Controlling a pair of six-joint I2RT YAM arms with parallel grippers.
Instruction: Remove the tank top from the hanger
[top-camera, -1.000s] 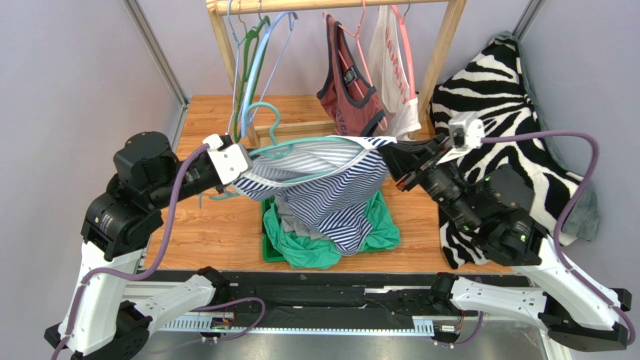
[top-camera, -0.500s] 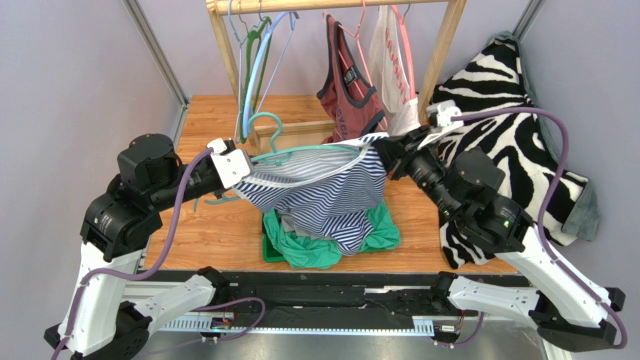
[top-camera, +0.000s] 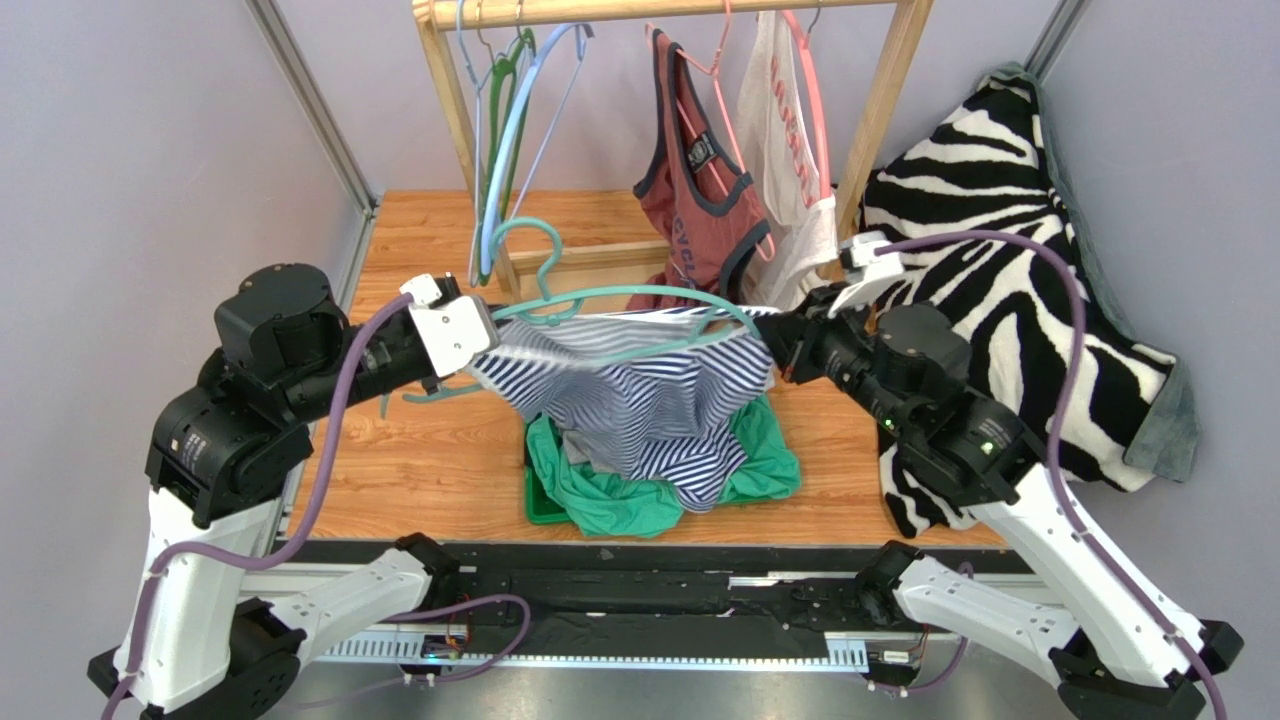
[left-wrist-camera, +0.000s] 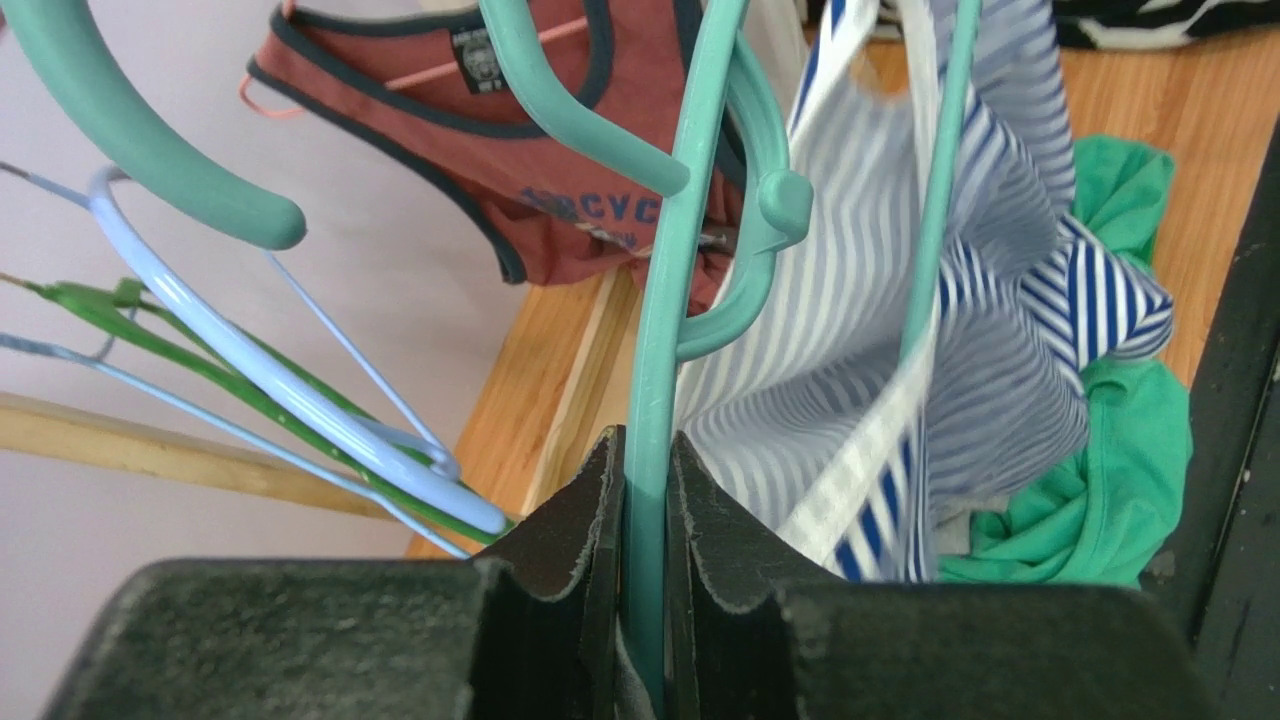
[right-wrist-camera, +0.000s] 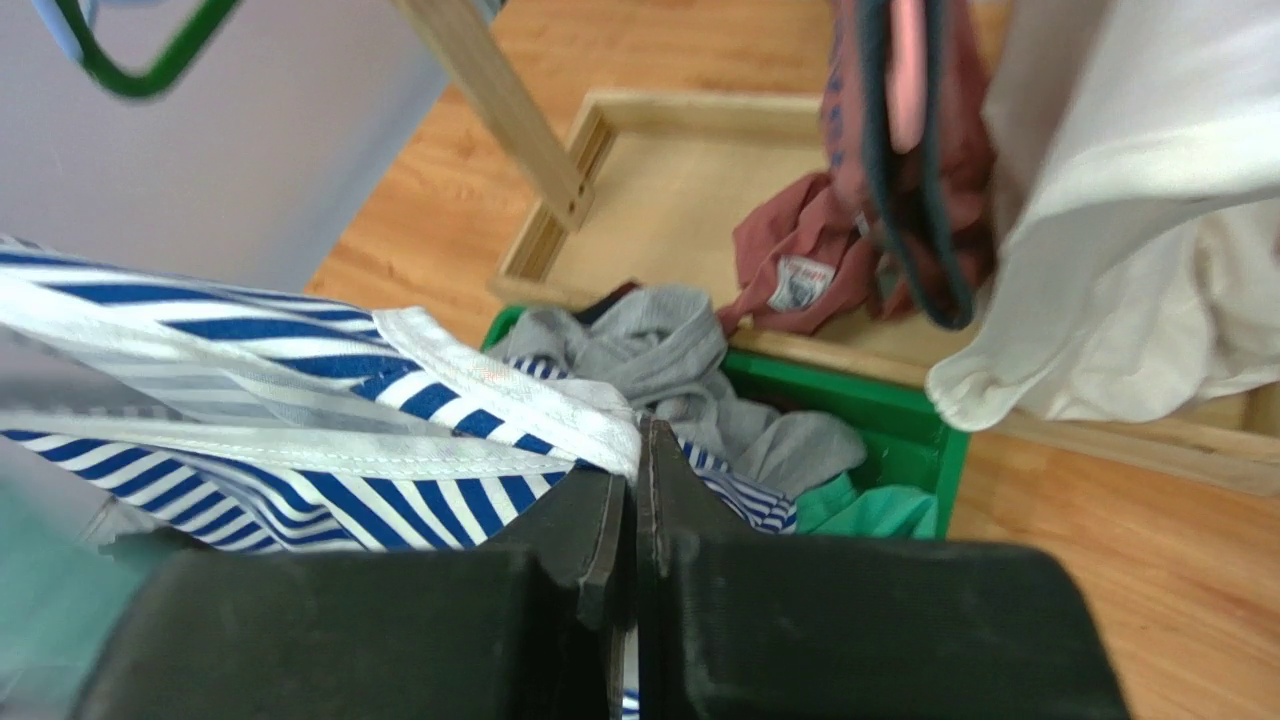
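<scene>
The tank top (top-camera: 646, 398), blue-and-white striped, is strung between the two arms above the middle of the table (top-camera: 406, 450). Its upper part is draped on the teal hanger (top-camera: 609, 300) and the rest sags toward the bin below.

The left gripper (left-wrist-camera: 646, 450) is pinched tight on the hanger's thin bar, which runs straight up between the jaws with no gap on either side. The right gripper (right-wrist-camera: 634, 450) is clamped on the tank top's white-trimmed edge (strap or hem, I can't say which). From there the cloth is drawn taut toward the other arm.

The hanger lies tilted, nearly flat, and its hook curls up in the air near the foot of the rack (top-camera: 890, 90).

Under the hanging cloth sits the green bin (top-camera: 535, 488). A green shirt (top-camera: 616, 503) spills over its rim, and a grey garment (right-wrist-camera: 676, 353) lies crumpled inside. The striped hem touches this pile.

On the rack behind, a maroon top (top-camera: 694, 180) hangs on a pink hanger. A white garment (top-camera: 793, 143) hangs just beside it, and bare blue and green hangers (top-camera: 508, 120) crowd the left end. A zebra blanket (top-camera: 1022, 285) is heaped at the right side, behind the right arm.
</scene>
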